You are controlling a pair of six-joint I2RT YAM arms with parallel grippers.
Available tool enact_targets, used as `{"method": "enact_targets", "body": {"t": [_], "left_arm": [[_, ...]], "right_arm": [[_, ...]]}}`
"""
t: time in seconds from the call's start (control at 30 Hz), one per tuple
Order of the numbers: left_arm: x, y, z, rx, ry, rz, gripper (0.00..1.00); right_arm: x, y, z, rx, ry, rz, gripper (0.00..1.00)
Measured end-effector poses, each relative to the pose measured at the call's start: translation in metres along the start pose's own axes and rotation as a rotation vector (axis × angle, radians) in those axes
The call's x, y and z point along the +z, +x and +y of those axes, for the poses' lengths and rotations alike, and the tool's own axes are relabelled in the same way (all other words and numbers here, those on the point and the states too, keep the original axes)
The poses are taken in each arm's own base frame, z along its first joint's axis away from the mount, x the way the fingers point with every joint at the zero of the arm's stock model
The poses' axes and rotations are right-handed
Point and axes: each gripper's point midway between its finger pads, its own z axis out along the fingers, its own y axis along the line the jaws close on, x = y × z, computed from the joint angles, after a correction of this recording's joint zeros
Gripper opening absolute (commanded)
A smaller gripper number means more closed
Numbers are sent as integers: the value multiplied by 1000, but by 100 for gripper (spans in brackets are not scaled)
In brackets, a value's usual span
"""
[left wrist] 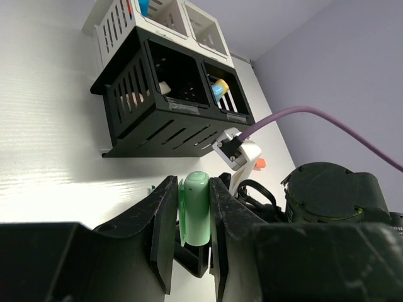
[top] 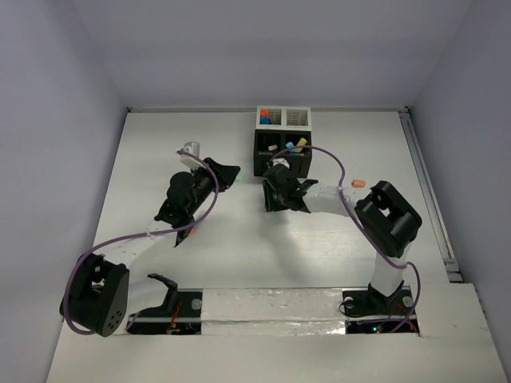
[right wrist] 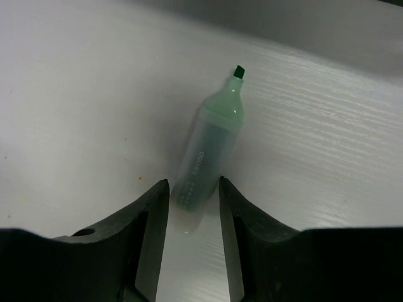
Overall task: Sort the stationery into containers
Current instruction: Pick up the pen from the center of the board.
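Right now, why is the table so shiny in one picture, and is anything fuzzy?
Left wrist view: light glares white off the table near the box; the left claw holding the green cap is close, dark, slightly soft. Right wrist view: highlighter sharp, far table dim. Top view: even light, soft shadows under the arms.

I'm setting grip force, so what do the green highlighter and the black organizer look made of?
The highlighter looks like plastic. Its pale green barrel is frosted and translucent with a smooth, soft sheen, and the dark chisel tip is probably felt. The black organizer looks like rigid moulded plastic, going by its crisp slotted walls and a satin finish with faint highlights along the edges.
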Motion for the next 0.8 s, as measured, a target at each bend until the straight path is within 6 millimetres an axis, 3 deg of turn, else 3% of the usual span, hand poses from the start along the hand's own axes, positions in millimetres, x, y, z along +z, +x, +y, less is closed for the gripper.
{"method": "enact_targets", "body": {"t": [0.23, 0.37, 0.53, 0.63, 0.77, 0.8], "left_arm": [[1, -2, 4, -1, -14, -8, 0], [0, -3, 8, -2, -25, -13, 0], [1, -1, 10, -4, -33, -9, 0], [3, 3, 16, -14, -47, 3, 0], [4, 11, 26, -39, -65, 24, 0], [4, 12, 28, -47, -66, 29, 0]], "right_arm": [[-3, 5, -7, -50, 72, 9, 37], [-4, 6, -13, -84, 106, 5, 49], [-4, 8, -15, -123, 115, 9, 49], [-5, 8, -16, -144, 116, 13, 38], [-5, 10, -15, -160, 105, 22, 7], [-4, 10, -14, -161, 102, 22, 4]]}}
